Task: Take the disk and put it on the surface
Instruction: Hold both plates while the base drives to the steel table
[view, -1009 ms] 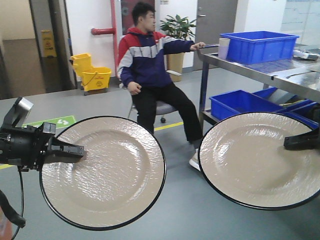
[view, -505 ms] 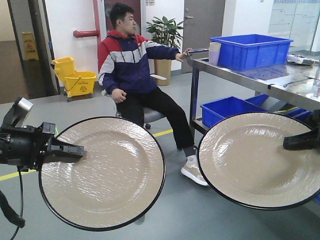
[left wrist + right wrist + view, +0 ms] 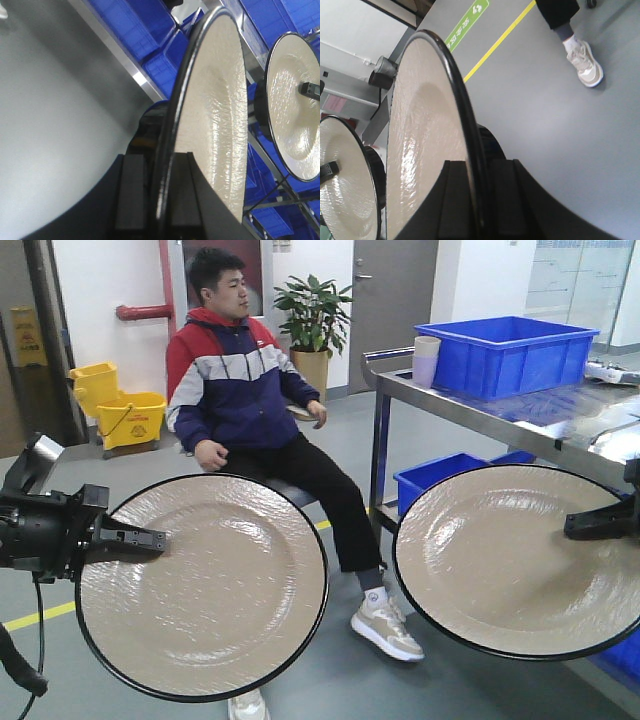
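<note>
Left pincer (image 3: 155, 538), right pincer (image 3: 572, 531): one disk (image 3: 215, 605) apiece

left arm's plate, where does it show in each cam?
Front: left plate lower left, face-on.
Left wrist: left plate centre, edge-on, rim in the left end effector.
Right wrist: left plate bottom-left corner, cropped.
Shared landmark: right plate, in all three views.

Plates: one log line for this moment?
left gripper: shut on left plate rim | right gripper: shut on right plate rim | both plates: in the air, not yet set down
</note>
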Robot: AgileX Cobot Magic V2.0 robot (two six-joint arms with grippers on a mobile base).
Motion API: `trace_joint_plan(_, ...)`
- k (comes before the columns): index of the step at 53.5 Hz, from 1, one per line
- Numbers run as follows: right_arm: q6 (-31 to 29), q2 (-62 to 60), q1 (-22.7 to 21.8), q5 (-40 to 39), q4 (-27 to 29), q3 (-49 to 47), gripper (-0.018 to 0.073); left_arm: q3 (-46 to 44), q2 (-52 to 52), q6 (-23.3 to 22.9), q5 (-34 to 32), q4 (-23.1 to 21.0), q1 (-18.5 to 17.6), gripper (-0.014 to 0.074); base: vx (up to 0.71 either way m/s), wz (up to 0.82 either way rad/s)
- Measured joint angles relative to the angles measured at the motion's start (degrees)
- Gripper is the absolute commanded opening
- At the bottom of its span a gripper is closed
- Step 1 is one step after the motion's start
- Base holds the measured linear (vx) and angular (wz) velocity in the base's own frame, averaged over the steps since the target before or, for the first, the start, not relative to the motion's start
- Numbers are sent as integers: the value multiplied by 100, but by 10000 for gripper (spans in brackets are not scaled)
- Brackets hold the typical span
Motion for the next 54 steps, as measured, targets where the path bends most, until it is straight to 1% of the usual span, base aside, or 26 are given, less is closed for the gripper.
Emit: trace_joint_plan(54, 0, 0, 0, 0, 0, 0, -9, 0, 0, 0, -10, 0, 13, -8, 51, -19)
